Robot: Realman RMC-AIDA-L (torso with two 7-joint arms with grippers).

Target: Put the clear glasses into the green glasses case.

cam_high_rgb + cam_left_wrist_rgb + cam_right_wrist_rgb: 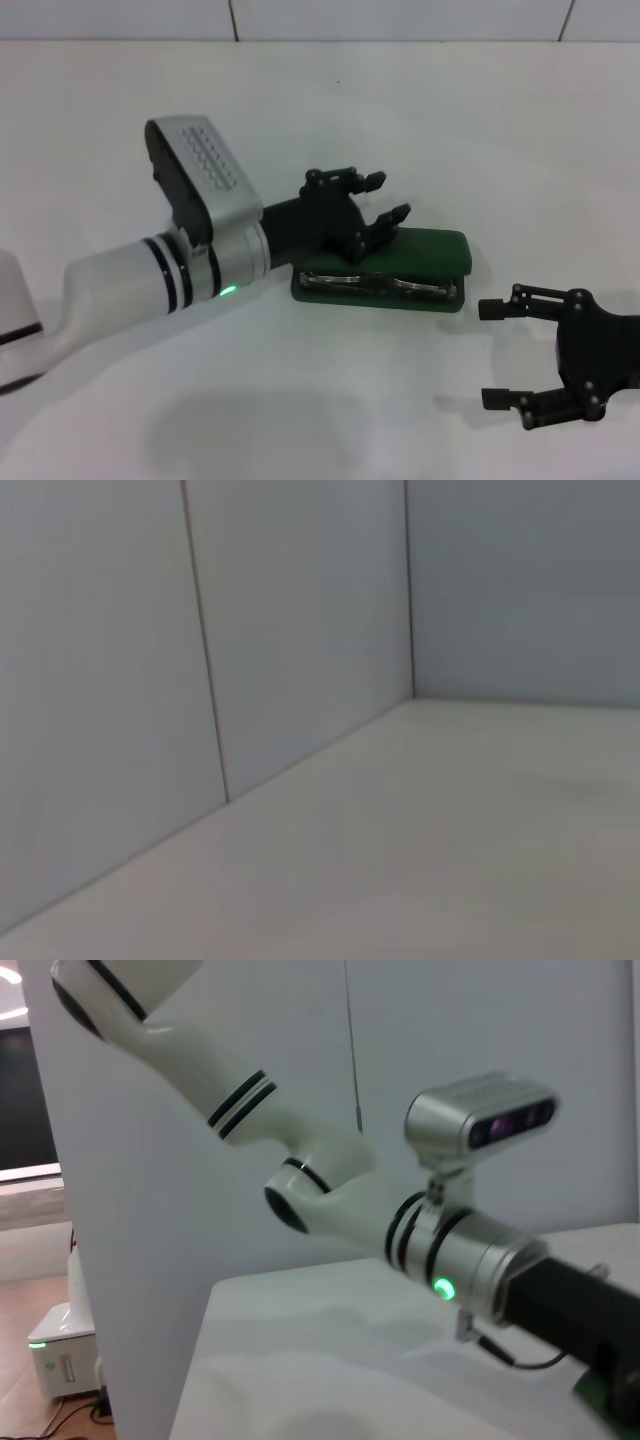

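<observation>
The green glasses case (430, 250) lies on the white table (320, 110) in the head view, its lid tilted low over the base. The clear glasses (380, 285) lie inside, showing through the front gap. My left gripper (386, 197) hovers at the lid's left end, open with nothing between its fingers; whether it touches the lid I cannot tell. My right gripper (492, 354) rests open near the table's front right, apart from the case. In the right wrist view a green corner of the case (602, 1397) peeks in beside the left arm (440, 1250).
A white tiled wall (300, 18) runs along the table's far edge. The left wrist view holds only the wall (300, 630) and bare tabletop (450, 830). The left arm's white forearm (120, 285) crosses the table's left half.
</observation>
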